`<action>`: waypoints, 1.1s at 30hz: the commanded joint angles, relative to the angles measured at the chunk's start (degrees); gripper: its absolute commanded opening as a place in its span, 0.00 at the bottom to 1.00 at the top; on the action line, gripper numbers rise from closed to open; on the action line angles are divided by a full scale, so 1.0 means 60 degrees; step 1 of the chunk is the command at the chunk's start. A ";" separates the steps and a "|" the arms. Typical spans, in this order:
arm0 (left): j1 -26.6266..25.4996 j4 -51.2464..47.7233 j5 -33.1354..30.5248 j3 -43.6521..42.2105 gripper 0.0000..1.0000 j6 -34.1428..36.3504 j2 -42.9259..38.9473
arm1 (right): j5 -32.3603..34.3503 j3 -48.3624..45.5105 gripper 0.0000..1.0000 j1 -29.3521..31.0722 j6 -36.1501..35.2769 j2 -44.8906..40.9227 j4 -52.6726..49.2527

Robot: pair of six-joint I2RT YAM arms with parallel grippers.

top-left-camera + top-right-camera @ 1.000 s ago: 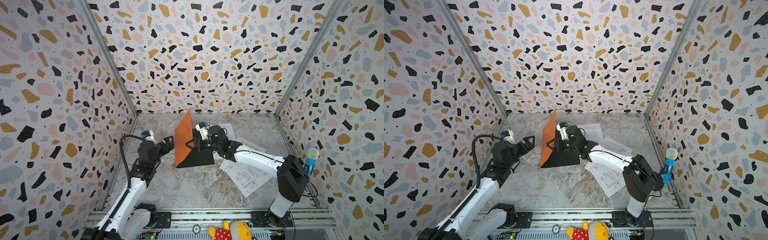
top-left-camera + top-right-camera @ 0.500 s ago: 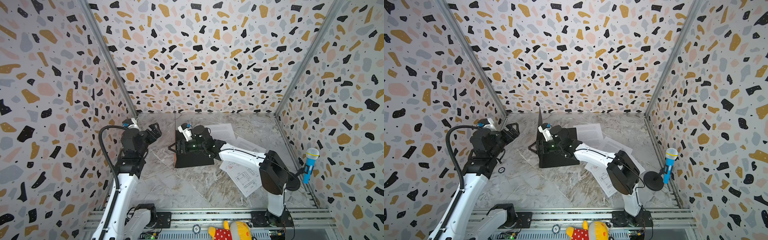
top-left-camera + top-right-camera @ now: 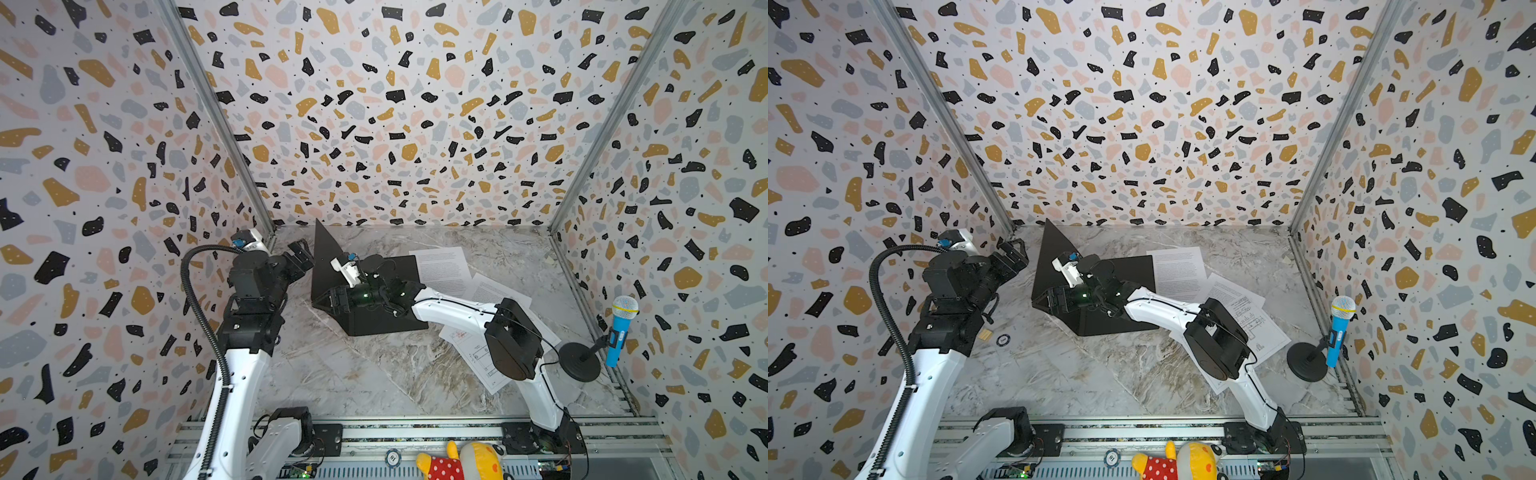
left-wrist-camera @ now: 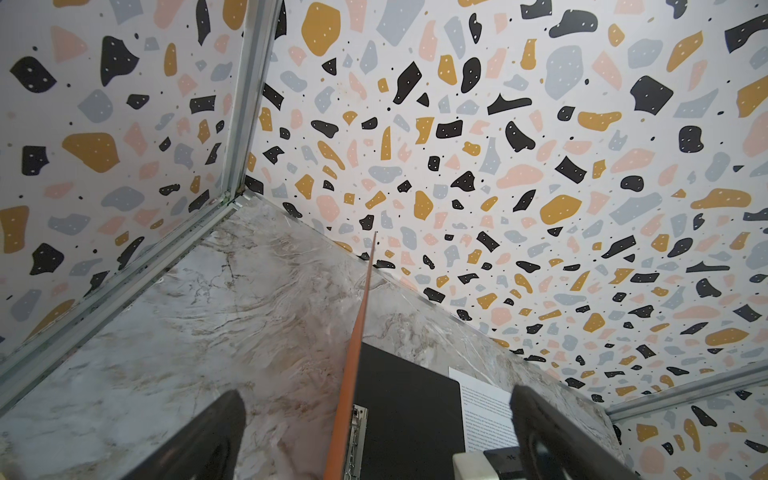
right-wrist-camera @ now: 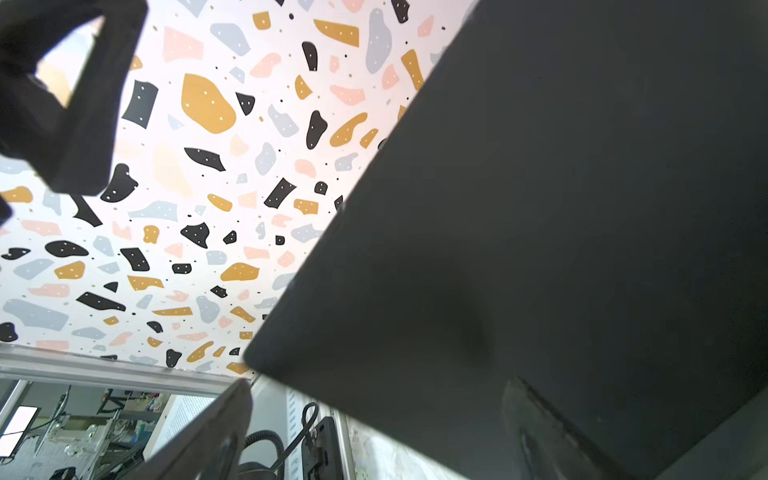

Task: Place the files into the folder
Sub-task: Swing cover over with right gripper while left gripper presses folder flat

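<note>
The folder (image 3: pixel 374 325) on the bench (image 3: pixel 365 374) is half opened, its cover standing, seemingly untouched, beside the wide left claw (image 3: pixel 302 254), the right claw (image 3: pixel 326 300) also spread inside, so next the cover must fall flat before the nearby files (image 3: pixel 442 268) go in.

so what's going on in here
Two robot arms are working on the folder, which lies open on the table with its cover standing nearly upright. The right gripper sits open at the cover's near free corner; the left gripper hovers open beside its edge. The files lie outside the folder, none inserted.
</note>
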 commanded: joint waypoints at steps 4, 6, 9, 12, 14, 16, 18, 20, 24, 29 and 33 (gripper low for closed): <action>0.0037 0.0196 0.0008 0.0054 0.99 0.0350 -0.0163 | 0.0310 -0.0193 0.99 -0.0253 -0.0156 -0.0627 0.0451; 0.0037 0.0191 0.0116 0.0110 0.99 0.0353 -0.0140 | 0.0390 -0.0225 0.99 -0.0323 -0.0261 -0.0671 0.0298; 0.0037 0.0236 0.0311 0.0010 0.99 0.0353 0.0000 | 0.0419 -0.0793 0.99 -0.0575 -0.0299 -0.0871 0.0299; 0.0037 0.0607 0.0778 -0.0497 0.99 0.0249 0.0288 | 0.0499 -0.1737 0.94 -0.0969 -0.0133 -0.1193 0.0543; 0.0037 0.1125 0.1160 -0.1007 0.99 0.0075 0.0628 | 0.0542 -0.2330 0.89 -0.1257 -0.0050 -0.1361 0.0673; 0.0022 0.1552 0.1557 -0.1391 1.00 -0.0001 0.1213 | 0.0462 -0.2845 0.83 -0.1528 -0.0050 -0.1469 0.0726; 0.0011 0.1773 0.1954 -0.1523 0.95 0.0017 0.1887 | 0.0438 -0.3188 0.78 -0.1708 -0.0194 -0.1516 0.0611; -0.0076 0.1976 0.2185 -0.1532 0.88 0.0073 0.2491 | 0.0341 -0.3431 0.71 -0.1842 -0.0268 -0.1447 0.0529; -0.0519 0.2187 0.1715 -0.1240 0.72 0.0413 0.3619 | -0.0029 -0.3425 0.55 -0.1991 -0.0258 -0.1020 0.0451; -0.1117 0.2150 0.1746 -0.0535 0.49 0.0805 0.5261 | -0.0237 -0.3418 0.49 -0.2113 -0.0309 -0.0757 0.0243; -0.1557 0.2032 0.1511 0.0031 0.41 0.1139 0.6416 | -0.0154 -0.4103 0.51 -0.2397 -0.0441 -0.1146 0.0286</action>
